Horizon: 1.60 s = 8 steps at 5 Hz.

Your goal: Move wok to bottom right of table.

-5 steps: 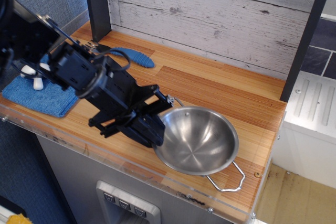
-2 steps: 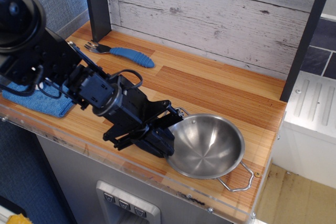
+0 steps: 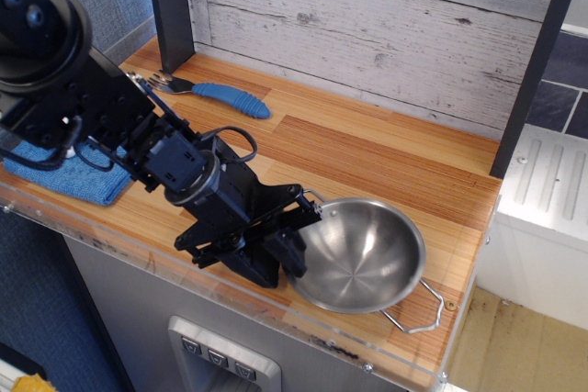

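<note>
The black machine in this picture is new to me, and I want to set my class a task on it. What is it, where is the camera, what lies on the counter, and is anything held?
It is a robot arm, seen from one camera above the front of the table. Its claw sits at the near left rim of a shiny steel wok and appears to grip it, though the fingers are hard to make out. The wok rests near the table's front right corner. A blue-handled fork lies at the back left, and a blue cloth lies at the left edge.
</note>
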Each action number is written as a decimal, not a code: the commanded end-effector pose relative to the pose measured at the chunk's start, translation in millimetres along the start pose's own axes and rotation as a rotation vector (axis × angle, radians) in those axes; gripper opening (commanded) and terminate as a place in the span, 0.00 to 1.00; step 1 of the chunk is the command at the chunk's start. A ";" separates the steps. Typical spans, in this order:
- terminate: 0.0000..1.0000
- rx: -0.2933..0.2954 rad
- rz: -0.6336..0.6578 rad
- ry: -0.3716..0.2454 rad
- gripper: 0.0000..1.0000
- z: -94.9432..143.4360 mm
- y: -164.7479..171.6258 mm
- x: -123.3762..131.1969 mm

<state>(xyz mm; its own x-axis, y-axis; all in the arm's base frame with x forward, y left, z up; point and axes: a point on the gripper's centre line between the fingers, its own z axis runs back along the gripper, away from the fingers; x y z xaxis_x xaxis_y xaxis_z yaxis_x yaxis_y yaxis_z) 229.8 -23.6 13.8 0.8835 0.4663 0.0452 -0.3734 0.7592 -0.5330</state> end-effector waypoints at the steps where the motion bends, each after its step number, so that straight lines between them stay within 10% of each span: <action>1: 0.00 -0.019 -0.038 -0.042 1.00 22.5 -4.0 -0.9; 4: 0.00 0.114 -0.052 -0.135 1.00 90.0 -15.3 13.6; 7: 0.00 0.086 -0.051 -0.226 1.00 143.6 -29.9 14.0; 8: 1.00 0.086 -0.051 -0.226 1.00 143.6 -29.9 14.0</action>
